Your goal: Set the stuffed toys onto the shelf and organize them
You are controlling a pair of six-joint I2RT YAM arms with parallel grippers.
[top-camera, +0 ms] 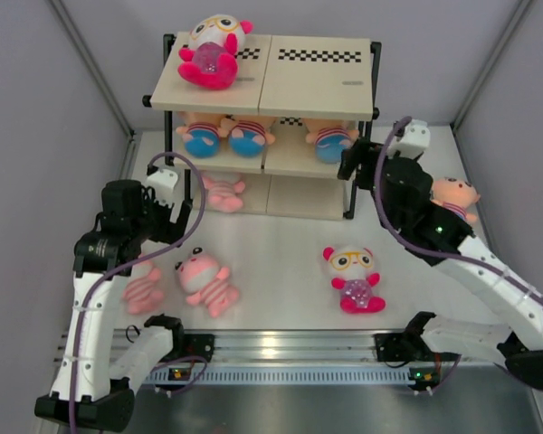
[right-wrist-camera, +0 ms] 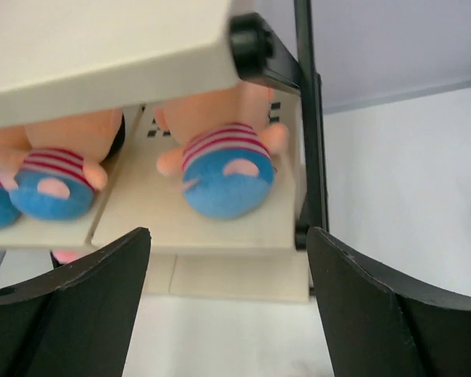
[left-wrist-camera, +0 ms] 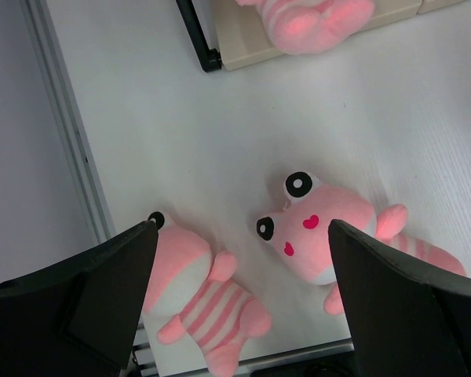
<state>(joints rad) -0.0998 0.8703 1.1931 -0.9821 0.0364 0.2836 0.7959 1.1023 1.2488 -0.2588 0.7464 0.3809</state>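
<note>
Peach stuffed toy point(right-wrist-camera: 224, 169) sits on the middle board of the shelf point(right-wrist-camera: 212, 232), just beyond your right fingers point(right-wrist-camera: 71, 306), apart and empty; your left fingers point(left-wrist-camera: 86, 298), also apart, hover over two pink striped toys point(left-wrist-camera: 318, 232) on the tabletop point(left-wrist-camera: 220, 118).

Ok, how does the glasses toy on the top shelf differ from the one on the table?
The glasses toy on the top board is already placed, on the left half of the shelf; the glasses toy below lies unshelved on the table, right of centre. The top one lies diagonally; the lower one lies straighter, feet toward the near edge. Both are face up, glittery belly showing.
</note>
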